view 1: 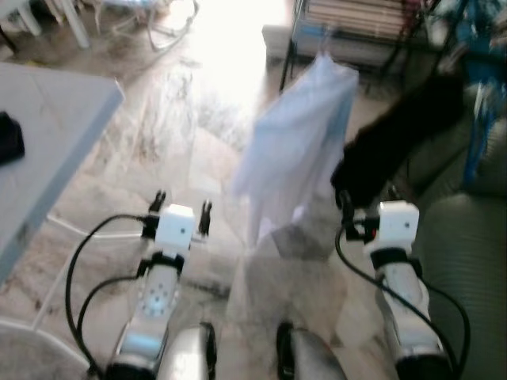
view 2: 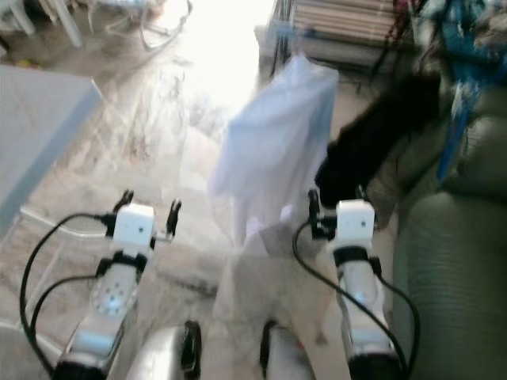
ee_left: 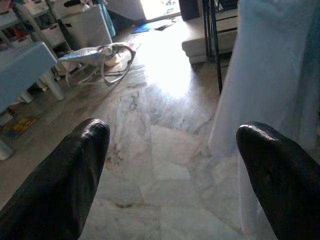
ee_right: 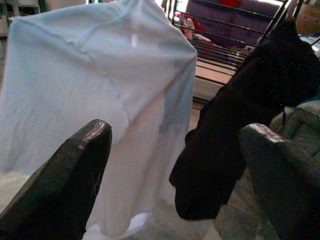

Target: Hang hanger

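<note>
In the left eye view, the floor (view 1: 198, 150) is pale marble tile with grey streaks, and bright light glares on it at the top middle. A light blue shirt of thin cloth (view 1: 297, 142) hangs in the middle of the frame. Its top hangs from a dark metal rack (view 1: 348, 32) at the upper right; the hanger itself is too blurred to make out. A black garment (view 1: 396, 138) hangs just to the right of the shirt. A grey-green sofa (view 1: 467, 237) sits at the right edge. A pale blue table (view 1: 47, 134) fills the left side. The left gripper (view 1: 181, 212) is at the lower left over the floor, its two fingers apart and holding nothing. The right gripper (view 1: 367, 198) is at the lower right, just under the black garment; I cannot tell its fingers here.

In the left wrist view, the two black fingers (ee_left: 65, 185) are wide apart over the marble floor, with the shirt at the right edge.

In the right wrist view, the two fingers (ee_right: 65, 185) are wide apart, holding nothing. The shirt and the black garment hang side by side ahead of them.
</note>
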{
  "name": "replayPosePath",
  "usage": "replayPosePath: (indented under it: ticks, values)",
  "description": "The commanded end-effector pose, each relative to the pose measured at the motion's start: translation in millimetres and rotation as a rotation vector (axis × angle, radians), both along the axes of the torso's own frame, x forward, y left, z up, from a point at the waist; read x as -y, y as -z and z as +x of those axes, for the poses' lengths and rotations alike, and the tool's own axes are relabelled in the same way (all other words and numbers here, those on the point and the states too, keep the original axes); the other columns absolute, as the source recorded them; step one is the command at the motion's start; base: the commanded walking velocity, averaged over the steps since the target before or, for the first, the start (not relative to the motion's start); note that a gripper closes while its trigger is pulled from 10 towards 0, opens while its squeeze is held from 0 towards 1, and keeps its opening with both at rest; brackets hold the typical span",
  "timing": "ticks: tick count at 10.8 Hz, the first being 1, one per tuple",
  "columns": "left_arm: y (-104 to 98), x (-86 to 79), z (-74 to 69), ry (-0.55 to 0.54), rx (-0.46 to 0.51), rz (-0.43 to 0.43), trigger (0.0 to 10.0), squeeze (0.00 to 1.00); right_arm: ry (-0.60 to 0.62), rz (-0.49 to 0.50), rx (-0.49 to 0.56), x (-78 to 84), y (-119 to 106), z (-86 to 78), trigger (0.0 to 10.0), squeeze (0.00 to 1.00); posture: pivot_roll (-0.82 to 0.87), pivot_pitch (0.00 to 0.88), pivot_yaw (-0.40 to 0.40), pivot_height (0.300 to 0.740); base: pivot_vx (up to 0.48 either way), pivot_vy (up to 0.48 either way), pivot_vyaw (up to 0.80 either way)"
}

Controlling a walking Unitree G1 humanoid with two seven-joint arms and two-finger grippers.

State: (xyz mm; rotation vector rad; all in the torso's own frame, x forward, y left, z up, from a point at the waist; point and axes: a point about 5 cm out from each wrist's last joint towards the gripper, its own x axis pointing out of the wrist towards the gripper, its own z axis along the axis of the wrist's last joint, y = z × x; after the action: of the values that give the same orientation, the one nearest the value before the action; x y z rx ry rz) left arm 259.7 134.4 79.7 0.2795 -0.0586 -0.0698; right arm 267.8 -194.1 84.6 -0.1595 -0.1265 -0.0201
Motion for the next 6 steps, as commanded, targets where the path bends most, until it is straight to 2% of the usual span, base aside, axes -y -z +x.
replayPosePath:
  ticks: [1, 6]
  values:
    - [-0.7, -1.0, -2.0, 0.005, -0.004, 0.002, 10.0, 0.00, 0.009, 0.004, -0.009, 1.2, 1.2, -2.3, 10.0, 0.00, -0.02, 0.193, -0.003, 0.740, -0.368, 0.000, 0.00]
    - [0.0, -0.4, -2.8, 0.011, -0.020, 0.006, 10.0, 0.00, 0.001, -0.005, -0.015, 2.6, 1.6, -1.8, 10.0, 0.00, -0.01, 0.202, -0.004, 0.740, -0.383, 0.000, 0.00]
